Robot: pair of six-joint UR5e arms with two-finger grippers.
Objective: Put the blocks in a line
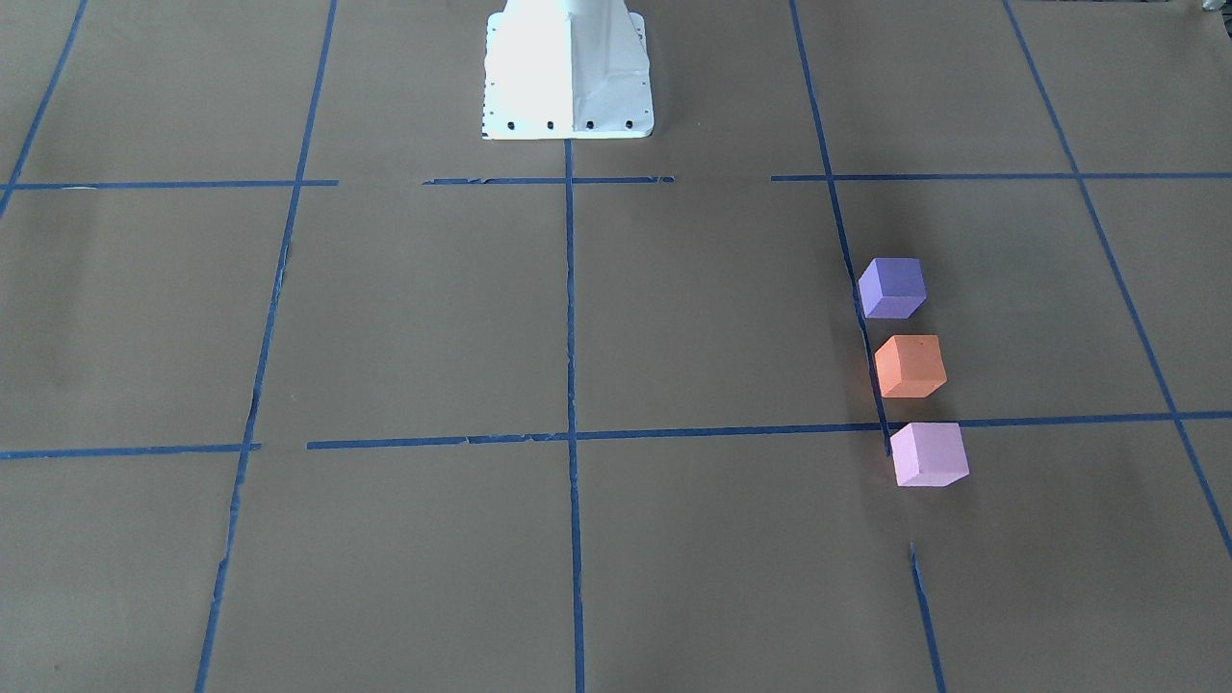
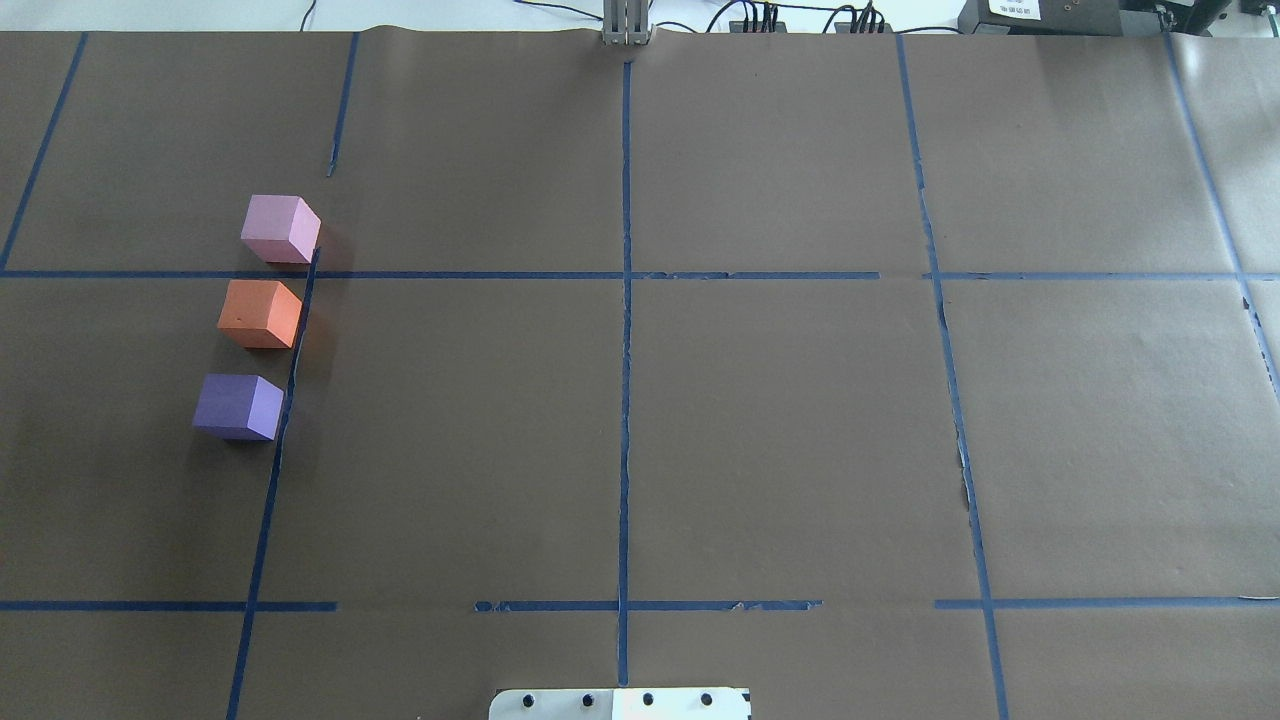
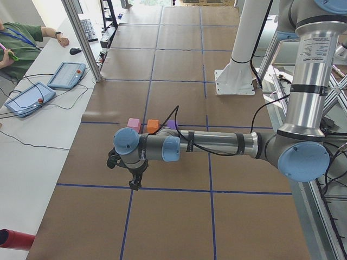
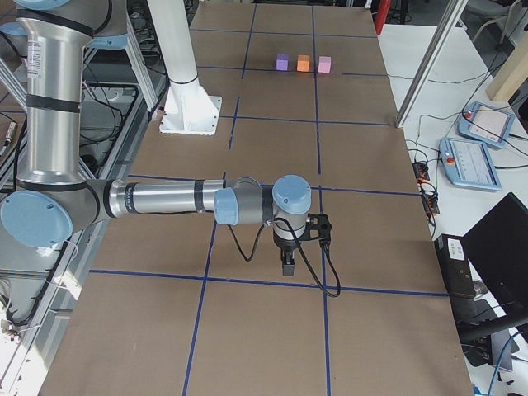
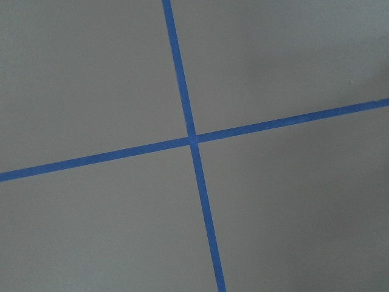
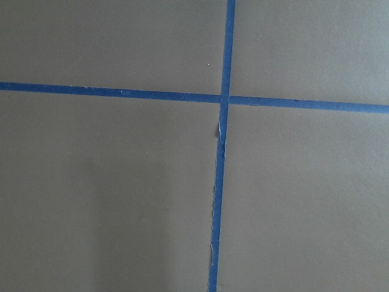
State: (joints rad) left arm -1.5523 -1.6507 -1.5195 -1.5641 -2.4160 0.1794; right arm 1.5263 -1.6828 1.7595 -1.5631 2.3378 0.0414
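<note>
Three blocks stand in a row on the left side of the brown counter (image 2: 780,430), just beside a blue tape line (image 2: 266,500). The dark purple block (image 2: 238,407) is nearest the robot, the orange block (image 2: 260,314) is in the middle, and the pale pink block (image 2: 280,229) is farthest, with small gaps between them. The left claw (image 3: 133,184) and the right claw (image 4: 287,266) hang over the counter away from the row. Whether their fingers are apart or together cannot be told.

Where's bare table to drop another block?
Bare paper: the cells either side of the centre tape line, from the base plate outward, and the robot's right half. Crowded: left side, where pink block, orange block and purple block stand in a column, narrow gaps between.
</note>
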